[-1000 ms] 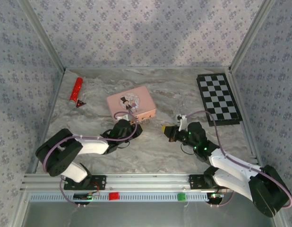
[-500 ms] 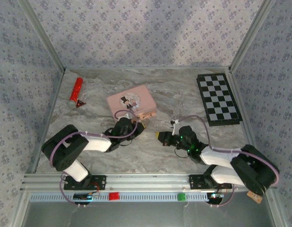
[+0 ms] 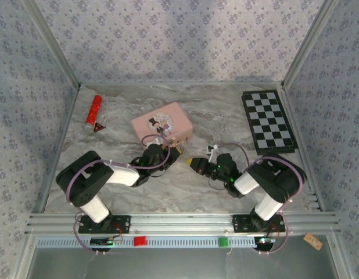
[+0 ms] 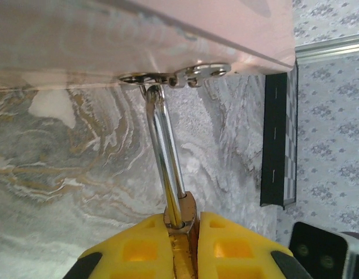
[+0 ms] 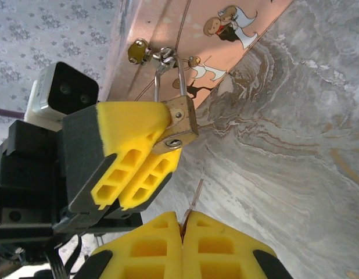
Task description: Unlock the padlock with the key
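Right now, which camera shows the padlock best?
The right wrist view: the padlock shows its brass body, keyhole face and shackle, clamped by the left gripper. The left wrist view gives its shackle and body top between yellow fingers. In the top external view it is too small to make out.

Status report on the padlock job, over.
Left gripper shut on small brass padlock, grey shackle through hasp of pink box. Right gripper shut on thin metal key, tip short of keyhole. Nothing between key and keyhole.
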